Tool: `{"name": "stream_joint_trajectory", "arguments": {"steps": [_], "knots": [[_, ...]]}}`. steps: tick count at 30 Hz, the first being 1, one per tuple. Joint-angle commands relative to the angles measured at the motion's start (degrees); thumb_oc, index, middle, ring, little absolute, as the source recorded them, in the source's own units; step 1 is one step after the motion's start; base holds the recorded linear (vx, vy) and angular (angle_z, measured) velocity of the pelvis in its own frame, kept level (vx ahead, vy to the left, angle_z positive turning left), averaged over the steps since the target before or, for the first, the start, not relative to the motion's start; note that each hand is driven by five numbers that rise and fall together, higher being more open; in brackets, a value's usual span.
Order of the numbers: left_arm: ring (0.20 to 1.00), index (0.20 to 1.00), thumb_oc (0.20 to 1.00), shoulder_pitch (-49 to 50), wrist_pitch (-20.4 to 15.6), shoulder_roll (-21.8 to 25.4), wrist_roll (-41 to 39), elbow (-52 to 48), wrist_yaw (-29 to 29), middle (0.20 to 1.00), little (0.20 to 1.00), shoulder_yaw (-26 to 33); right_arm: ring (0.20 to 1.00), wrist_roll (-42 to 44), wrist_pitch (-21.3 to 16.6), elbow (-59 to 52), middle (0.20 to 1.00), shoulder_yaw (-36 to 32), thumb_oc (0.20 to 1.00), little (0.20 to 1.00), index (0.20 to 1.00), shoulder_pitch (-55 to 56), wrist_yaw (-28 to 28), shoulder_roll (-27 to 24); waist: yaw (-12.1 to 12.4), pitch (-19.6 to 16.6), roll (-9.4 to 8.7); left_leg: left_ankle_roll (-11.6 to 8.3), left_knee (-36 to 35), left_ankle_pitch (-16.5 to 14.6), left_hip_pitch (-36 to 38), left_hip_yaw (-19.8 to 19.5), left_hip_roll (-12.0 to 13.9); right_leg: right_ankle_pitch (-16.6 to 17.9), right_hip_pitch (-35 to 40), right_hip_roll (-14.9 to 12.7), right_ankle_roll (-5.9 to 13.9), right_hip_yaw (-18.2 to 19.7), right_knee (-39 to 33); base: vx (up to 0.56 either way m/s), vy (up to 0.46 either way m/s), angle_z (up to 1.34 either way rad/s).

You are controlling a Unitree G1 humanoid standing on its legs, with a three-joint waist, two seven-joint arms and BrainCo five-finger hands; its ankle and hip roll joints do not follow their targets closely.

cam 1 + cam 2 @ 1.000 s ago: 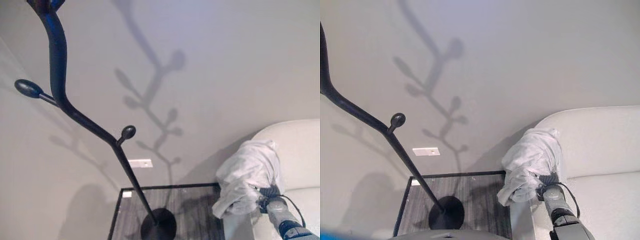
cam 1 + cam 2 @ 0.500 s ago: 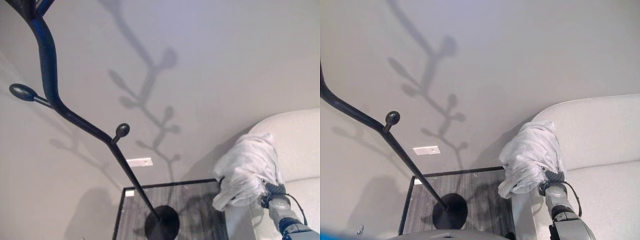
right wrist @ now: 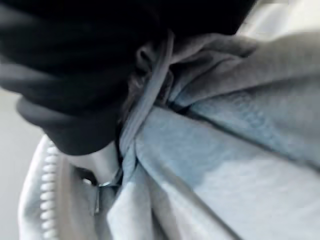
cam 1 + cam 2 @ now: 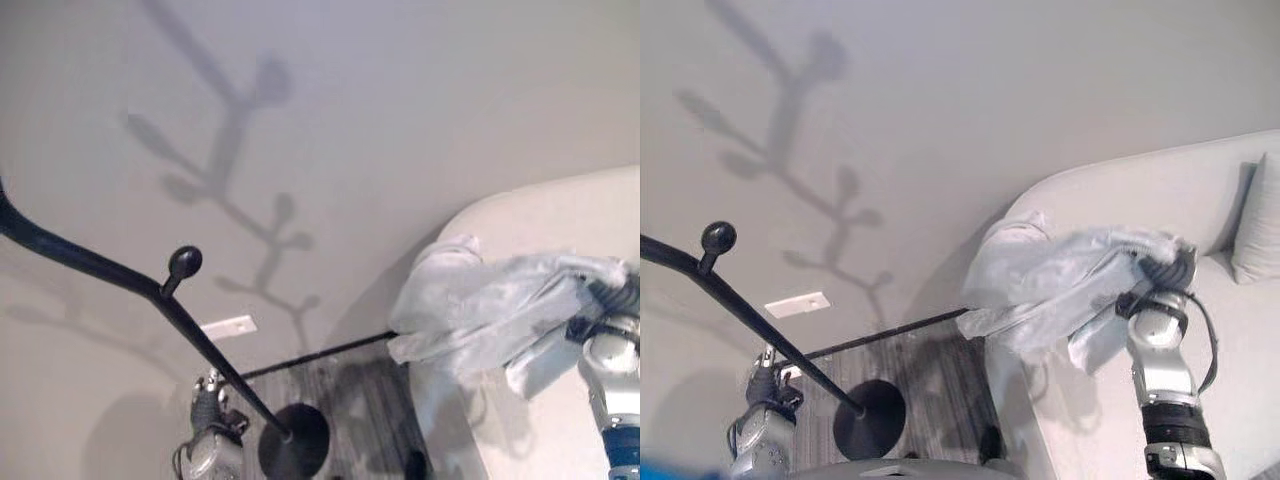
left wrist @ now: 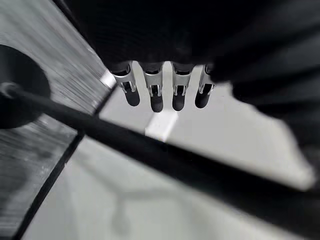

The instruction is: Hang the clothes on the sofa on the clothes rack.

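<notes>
1. Half done, by the look of it: pale grey garment (image 4: 1060, 285) partly lifted by the right hand, its far end still resting on the cream sofa (image 4: 1240, 330), not yet on the black clothes rack (image 4: 150, 300).
2. Left to do, as a judgement: carrying the cloth across to the rack, draping it over a knob-ended peg (image 4: 184, 263), then letting go.
3. Right hand (image 4: 1160, 275) raised over the sofa's arm, mostly buried in the cloth. In the right wrist view, dark ribbed cover at the edge of the garment (image 3: 215, 150), with folds, a cord and a line of zip teeth bunched tight against it. Judged closed on a gather of fabric, since the cloth hangs from that spot; fingers themselves hidden in the folds.
4. Garment spread out from the right hand toward the rack side, sagging in a loose bundle over the sofa's end, loose edge hanging below the hand.
5. Rack well apart from the right hand, across a strip of striped rug, its round base (image 4: 870, 420) on the floor below the leaning stem.
6. Left hand (image 5: 165, 92) low, close to the rack's stem (image 5: 150, 150); fingers straight and relaxed in a row, holding nothing, just short of the stem and not touching it.
7. Pale cushion (image 4: 1258, 225) on the sofa beyond the right hand.
</notes>
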Motion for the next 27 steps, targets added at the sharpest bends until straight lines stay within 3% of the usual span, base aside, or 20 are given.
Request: {"name": "stream_joint_trajectory", "arguments": {"steps": [1, 7, 10, 17, 27], "knots": [[1.0, 1.0, 1.0, -2.94, -0.86, 4.2, 11.67, -1.75, -2.37, 1.0, 1.0, -5.27, 0.2, -3.04, -3.2, -0.56, 0.2, -0.05, 0.2, 0.2, 0.2, -5.94, -2.62, -4.93, 0.3, -3.99, -1.12, -3.53, -4.12, 5.14, -6.48, -3.79, 2.69, -10.89, 5.89, 1.29, 1.94, 0.33, 1.0, -0.05, -0.041, -0.03], [1.0, 1.0, 1.0, -4.32, -1.13, 8.36, 22.44, -13.31, -5.31, 1.0, 1.0, -13.59, 0.2, -3.99, -4.79, -4.34, 0.2, 1.44, 0.2, 0.2, 0.2, -15.07, -3.49, -10.96, -0.53, -4.26, -1.77, -4.21, -4.12, 5.2, -6.03, -3.22, 3.63, -10.89, 6.45, 2.35, 1.63, 1.08, 1.0, -0.03, -0.035, -0.05], [1.0, 1.0, 1.0, -4.48, -1.01, 8.96, 24.18, -14.77, -5.13, 1.0, 1.0, -14.04, 0.2, -4.14, -4.92, -5.48, 0.2, 2.64, 0.2, 0.2, 0.2, -16.99, -2.84, -11.8, -0.74, -4.22, -1.74, -4.34, -4.12, 5.21, -5.84, -2.91, 3.82, -10.83, 6.54, 2.53, 1.58, 1.17, 1.0, -0.01, -0.003, -0.01], [1.0, 1.0, 1.0, -3.48, 0.5, 7.58, 25.66, -14.13, -2.46, 1.0, 1.0, -12.18, 0.2, -5.76, -3.67, -7.52, 0.2, 1.84, 0.2, 0.2, 0.2, -15.59, -2.21, -11.84, -0.5, -4.75, -1.87, -4.44, -4.12, 5.29, -5.38, -2.77, 3.8, -10.9, 7.37, 2.67, 1.47, 0.6, 1.0, -0.01, 0.012, -0.02], [1.0, 1.0, 1.0, 0.5, 1.17, 6.88, 26.8, -13.88, 0.64, 1.0, 1.0, -6.88, 0.2, -5.53, -2.48, -4.24, 0.2, 2.44, 0.2, 0.2, 0.2, -15.99, -2.14, -13.1, 2.06, -4.83, -2.82, -4.89, -4.12, 5.06, -5.1, -4.02, 3.75, -11.88, 8.6, 2.83, 1.17, -0.97, 1.0, 0.0, 0.017, 0.08]]}}
